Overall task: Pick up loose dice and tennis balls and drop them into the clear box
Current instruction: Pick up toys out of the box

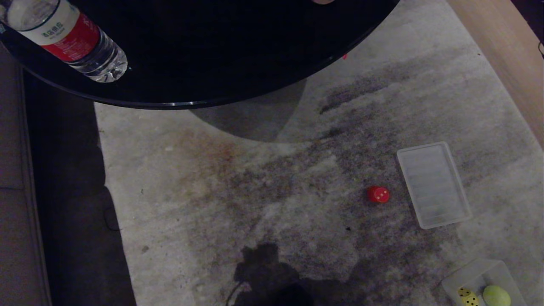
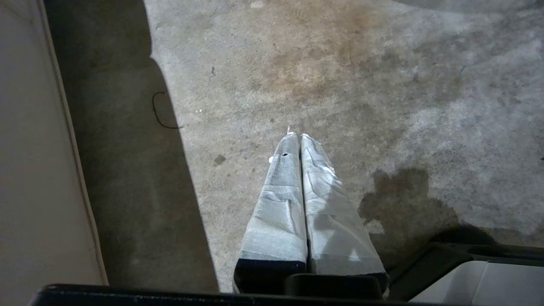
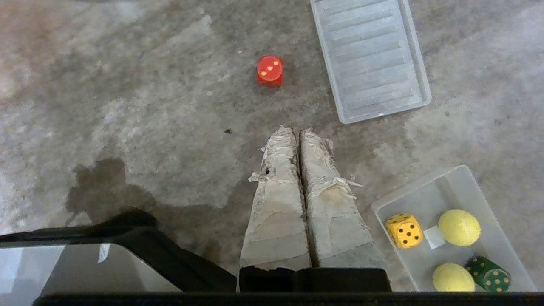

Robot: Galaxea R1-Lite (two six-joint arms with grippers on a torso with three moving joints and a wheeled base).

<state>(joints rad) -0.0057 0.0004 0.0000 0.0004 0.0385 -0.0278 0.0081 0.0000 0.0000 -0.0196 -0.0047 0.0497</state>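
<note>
Lying loose: one red die [image 3: 270,70]. Clear box [image 3: 505,225]: two tennis balls [image 3: 459,227], two dice. Both hands [image 3: 297,131] pressed closed, empty.

Water bottle [image 1: 68,38] lay on black round table [image 1: 204,76]; ribbed lid [image 1: 433,185] sat flat on stained grey carpet [image 1: 255,191].

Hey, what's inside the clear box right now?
In the right wrist view the clear box holds a yellow die, two tennis balls, a dark green die and a small white scrap. Its near end is cut off by the frame.
</note>
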